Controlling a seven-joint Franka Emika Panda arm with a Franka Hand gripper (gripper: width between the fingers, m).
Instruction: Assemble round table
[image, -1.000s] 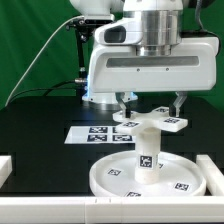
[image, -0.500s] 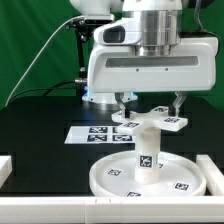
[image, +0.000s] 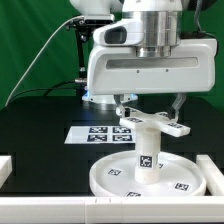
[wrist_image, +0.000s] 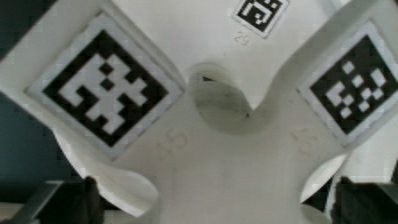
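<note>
Since half a second ago the hand (image: 150, 104) has moved a little sideways, staying at the same height. The cross-shaped piece has turned a little, and everything else has stayed where it was.

The hand is open wide. Its two fingers (image: 122, 103) hang down on either side of the cross-shaped piece, which lies right under the hand, on top of the short post (image: 146, 152). The post stands straight up below the hand, in the middle of the big round disc (image: 112, 176). The disc lies flat on the black surface (image: 35, 125).

White rails (image: 8, 168) run along the near edges of the surface. The marker board (image: 95, 132) lies flat behind the disc, lower than the hand and toward the exterior view's left. A green curtain (image: 35, 30) hangs at the back of the room, and a black cable (image: 40, 62) droops in front of it.

The far arms of the cross show below the hand. The top of the arm is cut off, and so is the near edge of the disc, behind a rail. The wrist view is very close and blurry: it shows three tags, the gap between two arms of the cross, and dark fingers (wrist_image: 75, 198) at the corners. I cannot tell if the fingers touch the cross.
</note>
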